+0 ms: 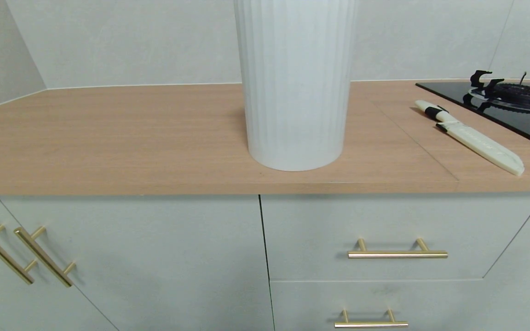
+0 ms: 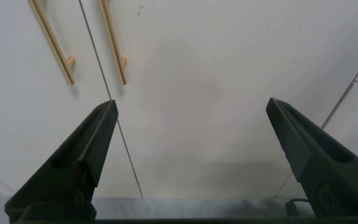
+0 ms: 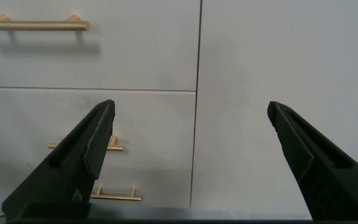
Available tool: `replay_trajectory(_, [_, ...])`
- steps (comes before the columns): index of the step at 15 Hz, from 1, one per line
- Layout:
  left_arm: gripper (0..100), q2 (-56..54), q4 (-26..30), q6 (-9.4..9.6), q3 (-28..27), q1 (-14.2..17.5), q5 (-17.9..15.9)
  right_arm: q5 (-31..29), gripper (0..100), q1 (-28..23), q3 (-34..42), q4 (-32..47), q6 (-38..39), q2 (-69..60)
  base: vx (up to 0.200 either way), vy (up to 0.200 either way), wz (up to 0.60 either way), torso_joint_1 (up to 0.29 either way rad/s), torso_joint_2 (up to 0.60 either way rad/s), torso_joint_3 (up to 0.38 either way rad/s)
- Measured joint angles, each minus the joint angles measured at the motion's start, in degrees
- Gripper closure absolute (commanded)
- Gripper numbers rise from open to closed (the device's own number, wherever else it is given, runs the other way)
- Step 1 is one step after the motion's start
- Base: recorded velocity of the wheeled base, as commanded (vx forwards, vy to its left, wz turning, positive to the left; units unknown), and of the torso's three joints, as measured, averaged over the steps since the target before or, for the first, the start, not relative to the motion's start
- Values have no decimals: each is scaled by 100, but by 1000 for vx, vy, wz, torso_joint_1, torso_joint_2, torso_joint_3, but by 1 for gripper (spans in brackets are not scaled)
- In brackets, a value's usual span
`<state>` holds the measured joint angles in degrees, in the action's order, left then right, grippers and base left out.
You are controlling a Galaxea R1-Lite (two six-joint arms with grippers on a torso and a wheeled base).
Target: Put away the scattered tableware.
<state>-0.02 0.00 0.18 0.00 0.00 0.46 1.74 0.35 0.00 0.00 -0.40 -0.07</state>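
Cream-white knife with black band [image 1: 469,136]: flat on light wooden countertop [image 1: 108,138], just beside black glass hob [image 1: 513,108].
Tall white ribbed cylinder [image 1: 295,82]: upright mid-counter, well apart from knife.
Left gripper [image 2: 191,106]: spread wide, empty.
Right gripper [image 3: 191,106]: spread wide, empty.

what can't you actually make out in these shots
- Head view: the white ribbed container is cut off by the top edge, so its rim and contents are hidden.
- Head view: the stove runs off the right edge.
- Head view: the shut upper drawer hides whatever is inside.
- Head view: whether the knife has a bare or sheathed blade cannot be told.
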Motion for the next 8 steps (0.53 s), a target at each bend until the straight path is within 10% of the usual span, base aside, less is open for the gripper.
replay_trajectory(8, [0,0,0,0,0,0,0,0,0,-2,0,0,-2,0,0,0,0,75,-275,-217])
